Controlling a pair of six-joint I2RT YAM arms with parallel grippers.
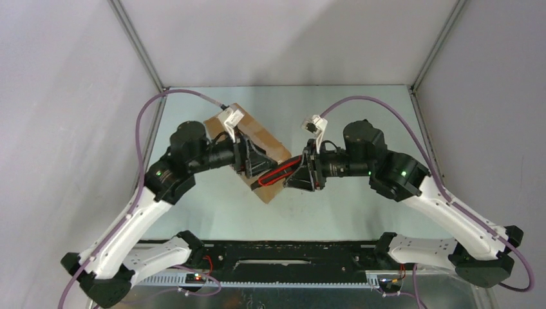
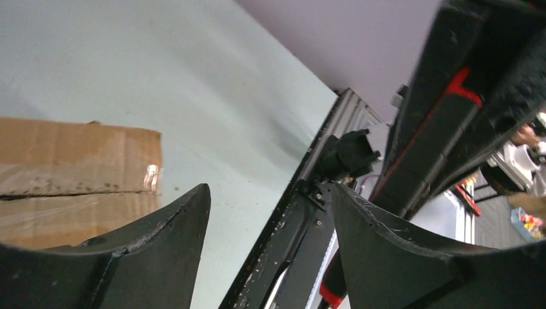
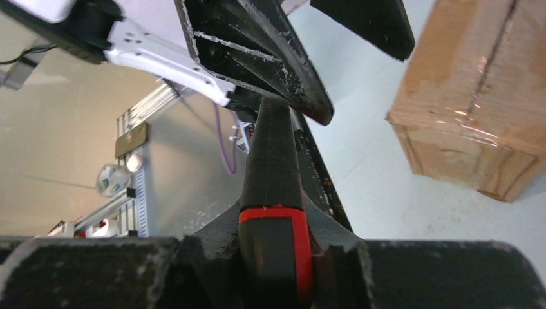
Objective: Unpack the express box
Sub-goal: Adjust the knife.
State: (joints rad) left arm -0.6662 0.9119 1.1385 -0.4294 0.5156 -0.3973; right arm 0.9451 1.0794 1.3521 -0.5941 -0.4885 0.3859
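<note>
Nothing legible in my views. The express box turns plain brown cardboard toward my wrist cameras (glare only, no lettering); a small brown plate in the background blurs beyond reading.

fingers clamp a knife (red-banded) near the box.

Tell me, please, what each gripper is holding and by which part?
Right gripper clamps the utility knife by its handle; left gripper is open, holding nothing.

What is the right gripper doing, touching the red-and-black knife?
Touching. The right wrist view shows the right gripper clamped on the red-and-black knife, at its handle.
</note>
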